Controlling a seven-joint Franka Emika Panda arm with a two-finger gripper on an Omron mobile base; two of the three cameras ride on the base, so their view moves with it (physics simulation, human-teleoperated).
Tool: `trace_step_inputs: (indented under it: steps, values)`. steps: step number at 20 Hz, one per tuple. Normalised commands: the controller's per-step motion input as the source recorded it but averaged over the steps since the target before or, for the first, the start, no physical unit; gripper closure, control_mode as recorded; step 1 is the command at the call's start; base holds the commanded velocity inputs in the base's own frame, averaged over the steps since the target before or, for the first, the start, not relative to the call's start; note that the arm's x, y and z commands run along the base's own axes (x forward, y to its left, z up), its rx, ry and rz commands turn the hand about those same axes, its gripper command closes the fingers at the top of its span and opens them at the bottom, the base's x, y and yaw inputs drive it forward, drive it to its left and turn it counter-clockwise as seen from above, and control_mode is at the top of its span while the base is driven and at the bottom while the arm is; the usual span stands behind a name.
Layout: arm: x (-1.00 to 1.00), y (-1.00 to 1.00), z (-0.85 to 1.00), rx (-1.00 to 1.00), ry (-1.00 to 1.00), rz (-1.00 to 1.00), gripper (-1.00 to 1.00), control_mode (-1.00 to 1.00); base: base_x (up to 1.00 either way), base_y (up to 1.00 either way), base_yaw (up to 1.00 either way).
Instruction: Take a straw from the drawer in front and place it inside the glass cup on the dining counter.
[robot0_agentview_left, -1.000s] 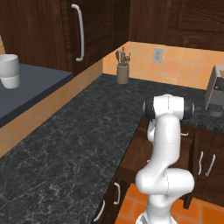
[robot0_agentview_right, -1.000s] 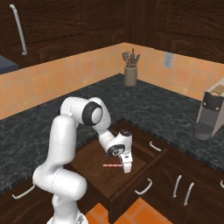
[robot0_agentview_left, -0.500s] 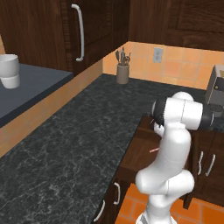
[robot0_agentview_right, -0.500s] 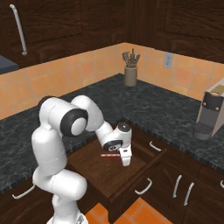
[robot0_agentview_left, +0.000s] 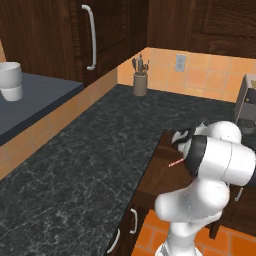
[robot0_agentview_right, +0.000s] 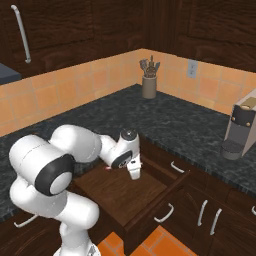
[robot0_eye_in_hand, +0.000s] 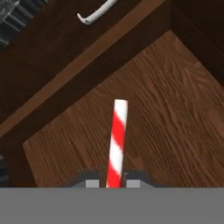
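Note:
In the hand view the straw (robot0_eye_in_hand: 116, 140), red with white stripes, runs up from between my gripper's (robot0_eye_in_hand: 114, 183) two dark tips, which are shut on its lower end. Beneath it lies the brown floor of the open drawer (robot0_eye_in_hand: 170, 105). Seen from the right base, the gripper (robot0_agentview_right: 134, 173) hangs over the pulled-out drawer (robot0_agentview_right: 150, 210), a short way above its floor. A bit of the straw (robot0_agentview_left: 175, 163) shows beside the arm in the left base view. The glass cup is out of view.
Black speckled granite counter (robot0_agentview_left: 85, 155) runs along the wall on both sides of the drawer. A utensil holder (robot0_agentview_right: 149, 86) stands in the far corner and a coffee machine (robot0_agentview_right: 241, 131) at the right. An opaque white cup (robot0_agentview_left: 11, 81) sits far left.
The arm's elbow has swung wide to one side while the hand stayed over the drawer. The straw has come up off the drawer floor with the gripper and shifted slightly toward the counter.

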Motion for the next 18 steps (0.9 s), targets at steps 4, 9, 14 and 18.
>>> trace_step_inputs:
  steps: [4,9,14,18]
  values:
    - [0.0,0.37,1.0,-0.06,0.0,0.07,1.0,-1.0,0.0,0.0,0.0]
    - [-0.34,0.22,1.0,-0.12,-0.03,0.15,1.0,-1.0,0.0,0.0,0.0]
    - [-0.62,0.22,1.0,-0.15,-0.04,0.18,1.0,-1.0,0.0,0.0,0.0]
    - [-0.49,0.38,0.71,-0.08,0.0,0.18,1.0,-1.0,0.0,0.0,0.0]
